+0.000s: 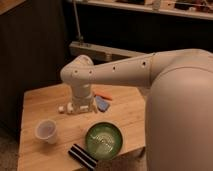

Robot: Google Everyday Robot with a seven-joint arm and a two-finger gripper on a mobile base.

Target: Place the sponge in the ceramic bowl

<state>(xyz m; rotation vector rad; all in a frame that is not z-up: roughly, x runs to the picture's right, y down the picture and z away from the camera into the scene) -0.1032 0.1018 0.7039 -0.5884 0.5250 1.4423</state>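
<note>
The sponge (102, 103), a small blue pad, lies on the wooden table (40, 102) just right of the arm's wrist. The gripper (77, 108) hangs high over the table to the sponge's left, its pale fingertips well above the wood, apart from the sponge as far as I can see. The ceramic bowl (104, 140), green and glossy with pale rings inside, sits near the table's front edge, below and slightly right of the gripper. Nothing lies in the bowl.
A translucent white cup (47, 131) stands at the front left. A black-and-white striped block (83, 156) lies left of the bowl at the table's edge. A thin orange item (103, 94) lies behind the sponge. The robot's white body (180, 115) fills the right side.
</note>
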